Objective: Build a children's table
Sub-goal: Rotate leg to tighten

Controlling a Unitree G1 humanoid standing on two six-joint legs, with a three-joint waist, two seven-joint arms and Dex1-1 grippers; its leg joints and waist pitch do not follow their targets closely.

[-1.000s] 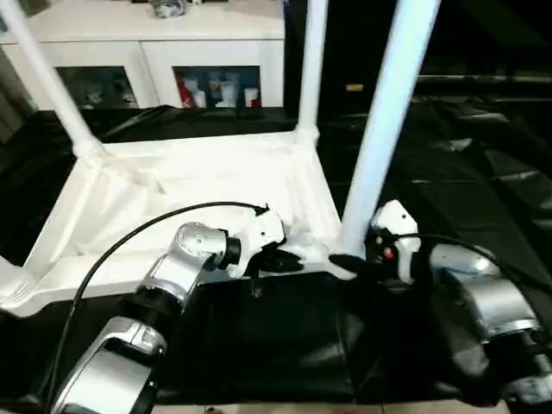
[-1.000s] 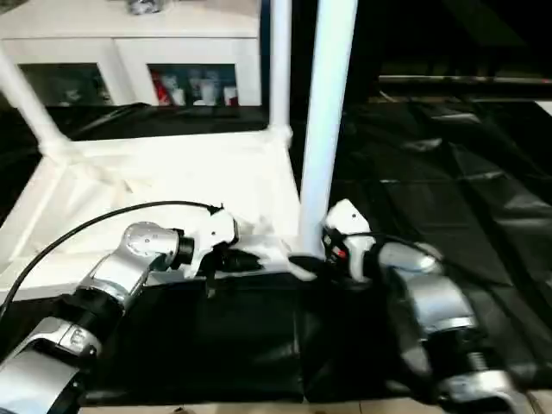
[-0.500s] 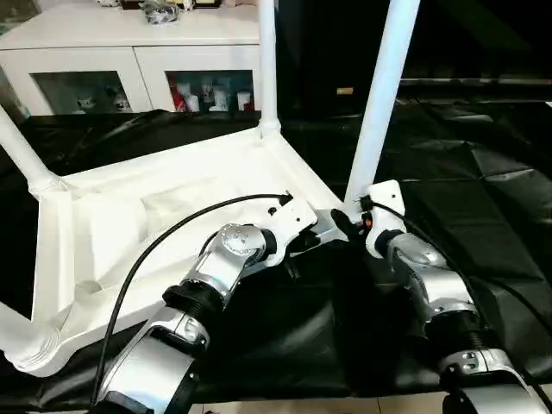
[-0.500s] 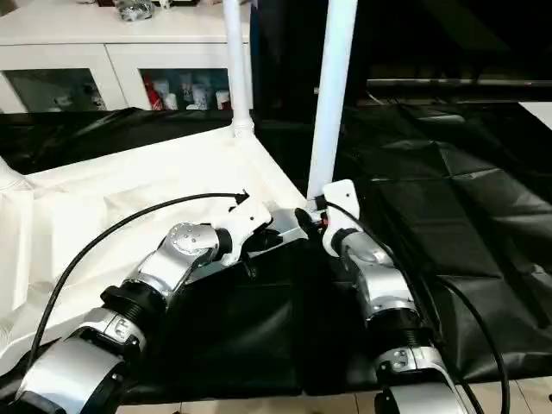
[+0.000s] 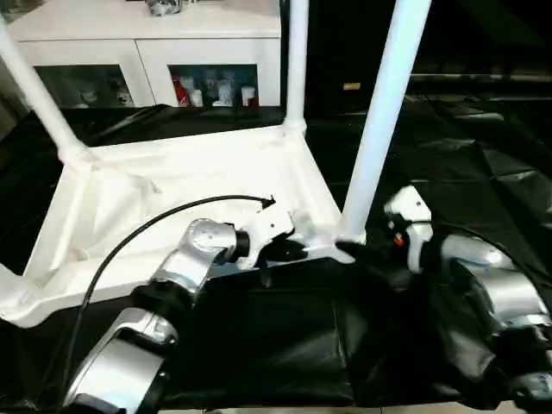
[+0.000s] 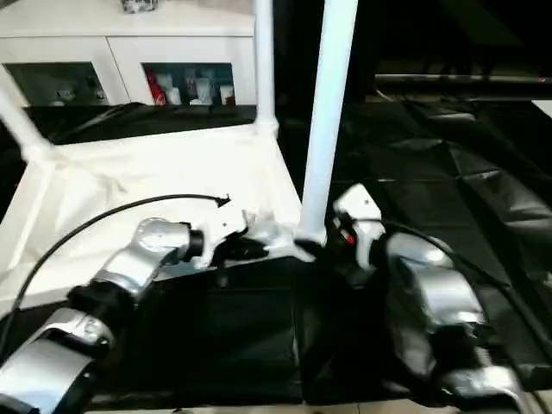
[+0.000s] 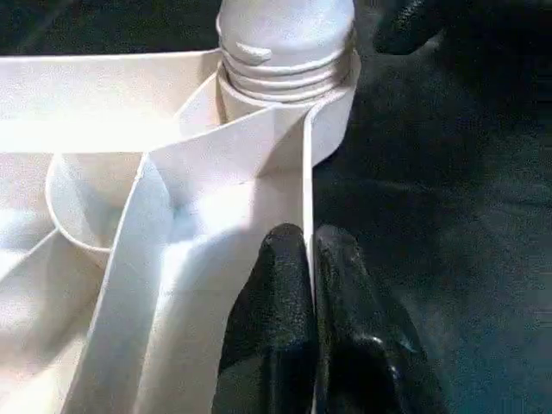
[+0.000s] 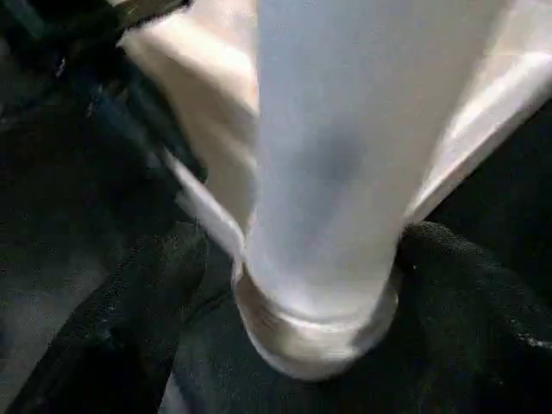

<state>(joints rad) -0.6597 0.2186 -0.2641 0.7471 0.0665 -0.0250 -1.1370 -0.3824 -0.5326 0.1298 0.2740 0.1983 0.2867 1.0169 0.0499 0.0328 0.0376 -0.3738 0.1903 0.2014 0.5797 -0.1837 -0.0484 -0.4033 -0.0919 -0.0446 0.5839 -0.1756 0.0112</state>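
Left gripper (image 7: 310,259) jaws pinched on tabletop (image 5: 172,185) rim. Right gripper (image 8: 293,285) jaws spread around leg (image 5: 379,129), not clamping. Keep rim steady; check thread seats fully.

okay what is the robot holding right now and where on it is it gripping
The left gripper pinches the tabletop by its thin raised rim, beside the near corner socket. The right gripper's fingers straddle that corner's leg at its base, open, not clamped.
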